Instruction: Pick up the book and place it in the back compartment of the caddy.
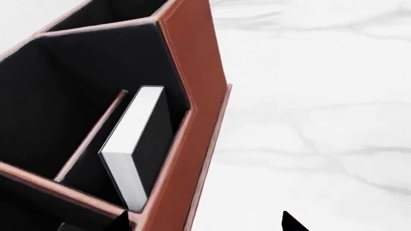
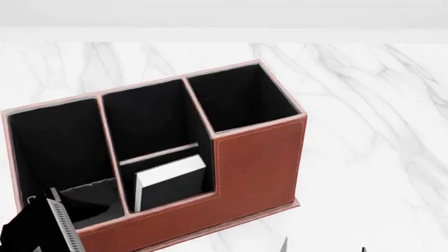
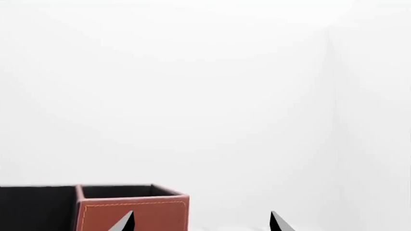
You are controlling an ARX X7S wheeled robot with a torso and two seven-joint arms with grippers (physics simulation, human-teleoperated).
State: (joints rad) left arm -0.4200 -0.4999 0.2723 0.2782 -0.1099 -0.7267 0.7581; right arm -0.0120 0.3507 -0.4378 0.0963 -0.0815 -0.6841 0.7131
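The caddy (image 2: 252, 163) is standing on a white marble table (image 2: 371, 121), and I am describing everything else in relation to it. It is red-brown leather with black lining and a pale pink rim. The book (image 2: 170, 182) is standing upright inside the caddy, in the small low-walled cell (image 2: 183, 169) of the middle column, on the side nearest me. Its white page edges are facing up and its black cover is facing the low outer wall nearest me. A thin divider is separating it from the deeper middle cell behind it. The left wrist view is showing the same book (image 1: 132, 144) sitting free in that cell, with nothing gripping it.

My left gripper (image 2: 42, 226) is hovering over the long cell at the caddy's left end, holding nothing; I cannot tell how wide its jaws are standing. My right gripper (image 3: 200, 222) is hanging just in front of the caddy's tall corner, its two dark fingertips (image 3: 277, 222) spread well apart and empty, with the caddy (image 3: 132, 209) behind them.
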